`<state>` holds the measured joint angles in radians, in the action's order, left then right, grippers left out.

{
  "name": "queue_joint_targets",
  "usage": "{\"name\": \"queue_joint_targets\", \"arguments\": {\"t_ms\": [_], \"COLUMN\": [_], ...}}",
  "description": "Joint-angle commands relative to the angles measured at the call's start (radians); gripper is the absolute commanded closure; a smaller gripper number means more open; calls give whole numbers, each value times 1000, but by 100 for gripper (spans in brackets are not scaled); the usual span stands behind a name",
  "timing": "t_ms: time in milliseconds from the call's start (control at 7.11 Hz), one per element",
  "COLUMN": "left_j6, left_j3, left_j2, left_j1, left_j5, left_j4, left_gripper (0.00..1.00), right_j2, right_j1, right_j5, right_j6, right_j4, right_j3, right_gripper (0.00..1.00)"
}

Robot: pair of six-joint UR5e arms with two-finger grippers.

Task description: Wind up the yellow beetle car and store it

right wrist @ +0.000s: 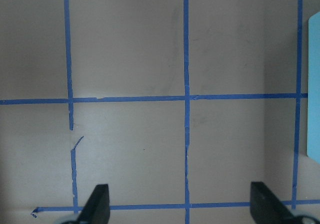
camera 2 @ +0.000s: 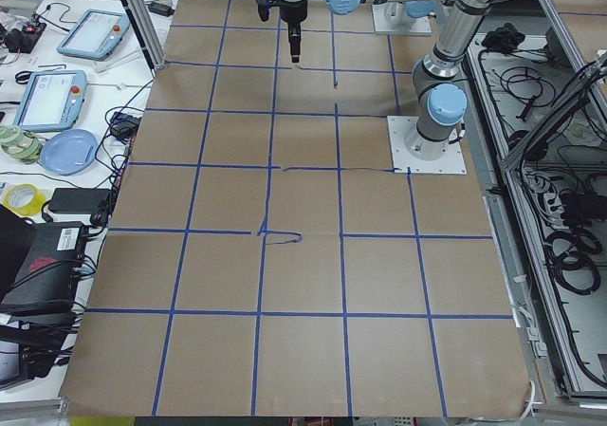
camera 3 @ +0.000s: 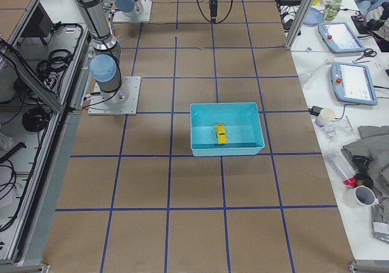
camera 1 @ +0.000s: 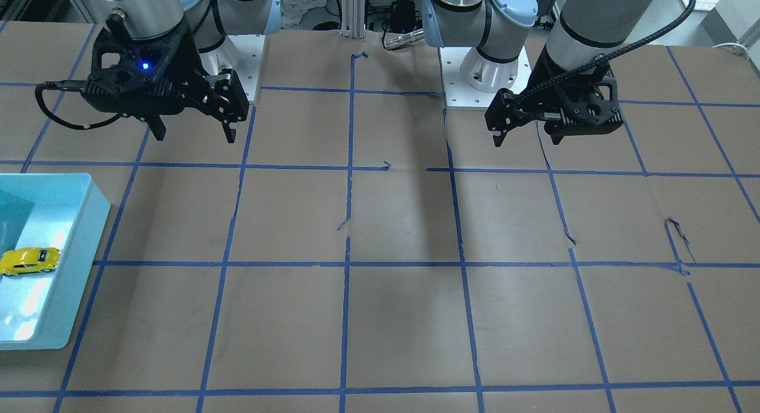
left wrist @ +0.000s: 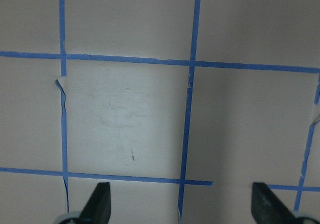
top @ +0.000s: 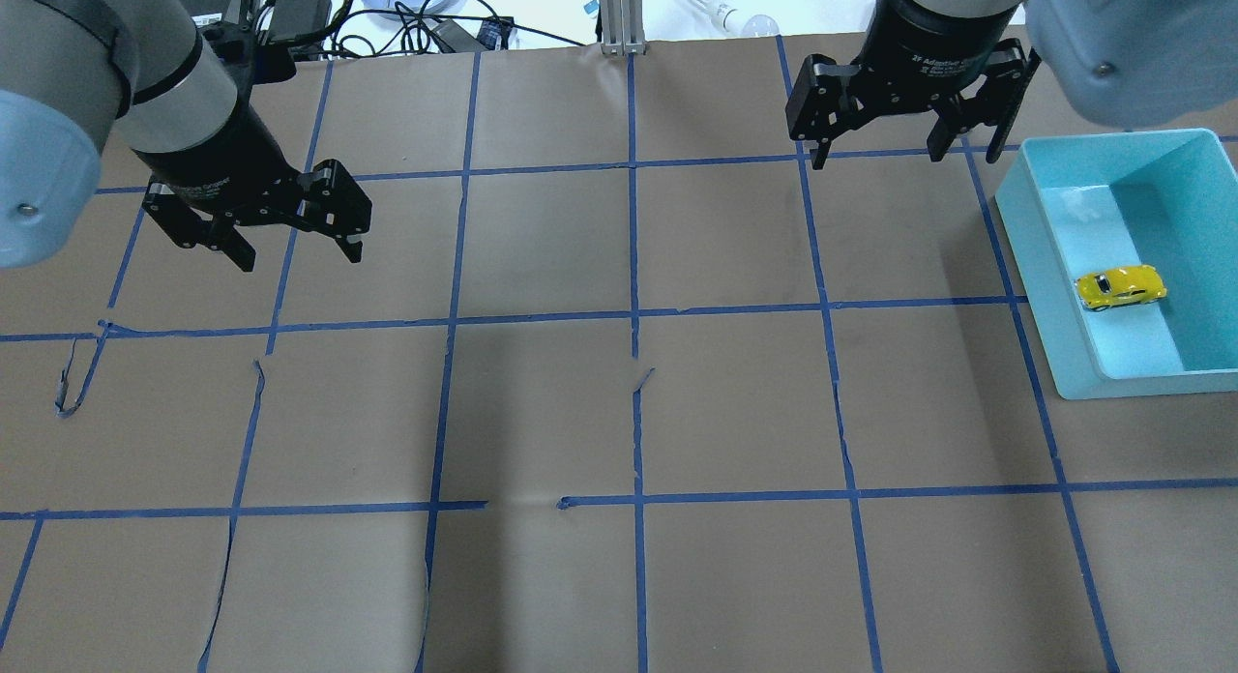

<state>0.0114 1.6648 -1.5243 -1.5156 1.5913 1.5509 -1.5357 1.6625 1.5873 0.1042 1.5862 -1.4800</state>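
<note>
The yellow beetle car (top: 1120, 287) lies on its wheels inside the light-blue bin (top: 1040, 277) at the table's right side. It also shows in the front view (camera 1: 29, 261) and the right side view (camera 3: 220, 134). My right gripper (top: 904, 153) is open and empty, hovering above the table beyond the bin's far-left corner, apart from it. My left gripper (top: 300, 257) is open and empty over the left half of the table, far from the car. Both wrist views show wide-open fingertips over bare paper.
Brown paper with a blue tape grid covers the table (top: 629, 412). The bin's edge shows at the right of the right wrist view (right wrist: 314, 84). Cables and clutter lie beyond the far edge (top: 406, 15). Torn tape curls sit at the left (top: 73, 383).
</note>
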Motion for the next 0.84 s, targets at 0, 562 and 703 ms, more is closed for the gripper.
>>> {"name": "queue_joint_targets", "arguments": {"t_ms": [0, 562, 703], "left_j6": [1, 1, -1], "left_j3": [1, 1, 1], "left_j2": [0, -4, -4], "left_j1": [0, 0, 0], "left_j5": [-1, -2, -2], "left_j4": [-12, -14, -14], "left_gripper": [0, 0, 0], "right_j2": [0, 0, 0], "right_j1": [-1, -1, -1], "right_j5": [2, 8, 14], "right_j6": [0, -1, -17], "right_j4": [0, 1, 8], "right_j3": [-3, -6, -6], "right_gripper": [0, 0, 0]}}
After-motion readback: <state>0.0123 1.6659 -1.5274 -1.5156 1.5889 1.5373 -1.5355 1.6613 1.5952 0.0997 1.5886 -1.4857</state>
